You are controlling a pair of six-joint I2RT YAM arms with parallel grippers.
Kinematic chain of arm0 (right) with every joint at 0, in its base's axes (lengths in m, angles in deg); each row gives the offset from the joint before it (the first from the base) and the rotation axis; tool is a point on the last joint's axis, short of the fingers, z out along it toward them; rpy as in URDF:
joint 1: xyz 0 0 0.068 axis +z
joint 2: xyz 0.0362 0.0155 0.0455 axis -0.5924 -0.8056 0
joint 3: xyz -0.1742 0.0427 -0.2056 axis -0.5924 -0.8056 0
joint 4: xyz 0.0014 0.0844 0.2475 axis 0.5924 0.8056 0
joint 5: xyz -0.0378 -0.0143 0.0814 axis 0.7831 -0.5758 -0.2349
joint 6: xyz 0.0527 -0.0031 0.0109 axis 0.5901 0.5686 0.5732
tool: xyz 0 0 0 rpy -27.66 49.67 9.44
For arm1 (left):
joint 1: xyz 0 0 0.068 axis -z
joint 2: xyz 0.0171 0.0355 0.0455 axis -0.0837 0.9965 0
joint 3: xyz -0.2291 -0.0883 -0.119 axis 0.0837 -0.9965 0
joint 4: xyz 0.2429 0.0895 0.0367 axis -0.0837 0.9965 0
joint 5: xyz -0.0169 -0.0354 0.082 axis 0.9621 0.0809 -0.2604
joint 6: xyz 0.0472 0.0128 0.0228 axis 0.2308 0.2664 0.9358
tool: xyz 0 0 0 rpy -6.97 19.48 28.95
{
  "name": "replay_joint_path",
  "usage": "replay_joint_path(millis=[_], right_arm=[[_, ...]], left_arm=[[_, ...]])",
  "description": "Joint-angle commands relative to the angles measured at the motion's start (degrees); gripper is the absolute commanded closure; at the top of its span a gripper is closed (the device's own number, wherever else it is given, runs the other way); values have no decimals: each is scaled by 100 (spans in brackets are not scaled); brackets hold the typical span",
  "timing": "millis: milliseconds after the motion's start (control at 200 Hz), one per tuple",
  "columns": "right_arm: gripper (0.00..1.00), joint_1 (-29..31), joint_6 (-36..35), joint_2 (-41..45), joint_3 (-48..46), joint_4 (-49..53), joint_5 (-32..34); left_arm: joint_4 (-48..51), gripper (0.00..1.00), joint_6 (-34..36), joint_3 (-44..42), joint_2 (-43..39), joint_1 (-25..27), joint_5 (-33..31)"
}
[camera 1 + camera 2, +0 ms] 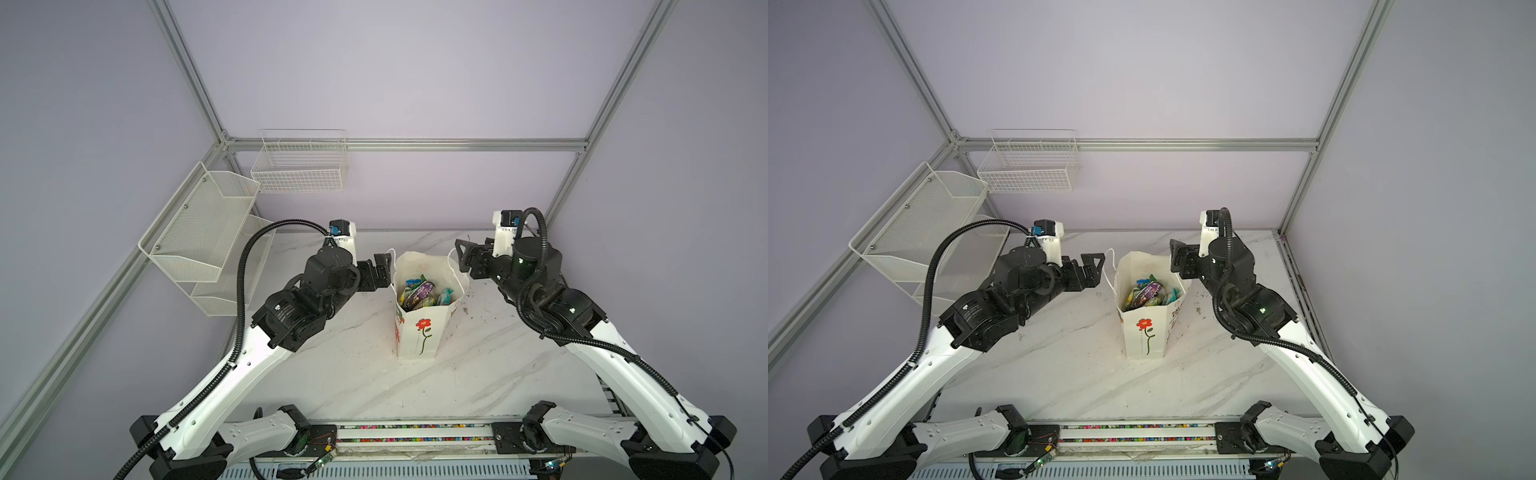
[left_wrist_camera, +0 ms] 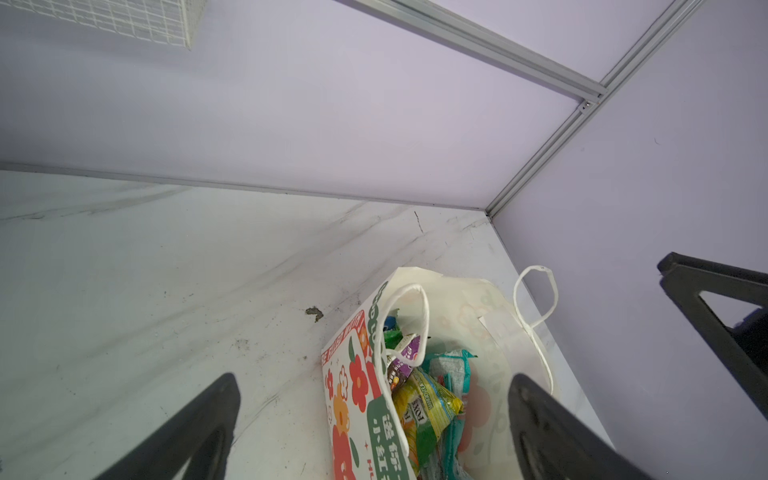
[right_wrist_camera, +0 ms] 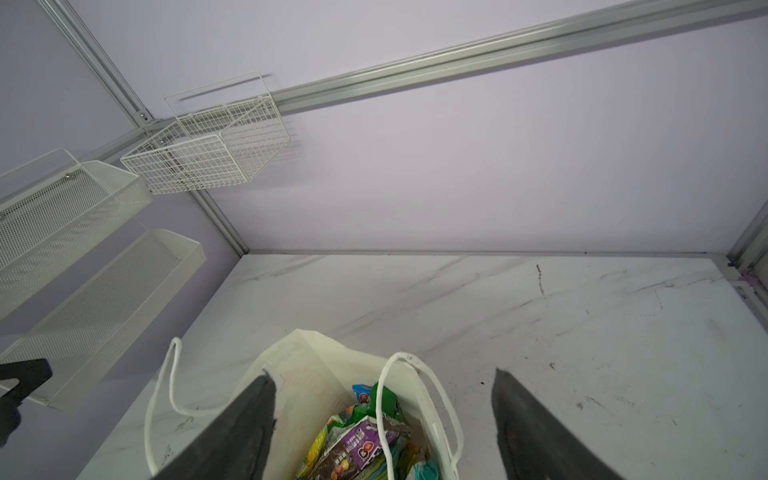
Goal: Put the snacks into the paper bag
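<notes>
Already inside the upright paper bag (image 1: 417,338), the snacks (image 1: 419,291) (left gripper (image 1: 382,270), right gripper (image 1: 465,257): jaws apart, empty)

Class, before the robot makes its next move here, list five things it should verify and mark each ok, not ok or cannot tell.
1. Paper bag stands upright on the marble tabletop: ok.
2. Snacks inside the bag, none seen on the tabletop: ok.
3. Left end effector open, empty: ok.
4. Right end effector open, empty: ok.
5. Both end effectors clear of the bag's cord handles: cannot tell.
</notes>
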Motion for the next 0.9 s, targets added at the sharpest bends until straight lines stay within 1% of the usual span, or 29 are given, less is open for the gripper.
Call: replay_joint_path(millis=[0, 280, 380, 415, 450, 630, 890], right_arm=[[17, -32, -203, 188, -195, -279, 288], [17, -32, -257, 487, -663, -370, 667], [17, -32, -257, 572, -900, -391, 735], [17, -32, -432, 662, -1063, -543, 766], [17, -28, -531, 768, -1231, -679, 730], [16, -36, -583, 1325, -1932, -1097, 776], [15, -32, -551, 1579, -2490, -1241, 1171]], left_arm=[[-159, 1, 441, -281, -298, -20, -535], [-159, 1, 832, -749, -721, -20, -1009], [-339, 0, 1058, -1182, -864, -17, -1312], [-405, 0, 1103, -1359, -923, -19, -1391], [-443, 0, 1110, -1505, -976, -22, -1425], [-720, 0, 1125, -2164, -1274, -25, -1543], [-1020, 0, 1218, -2833, -1627, -19, -1848]])
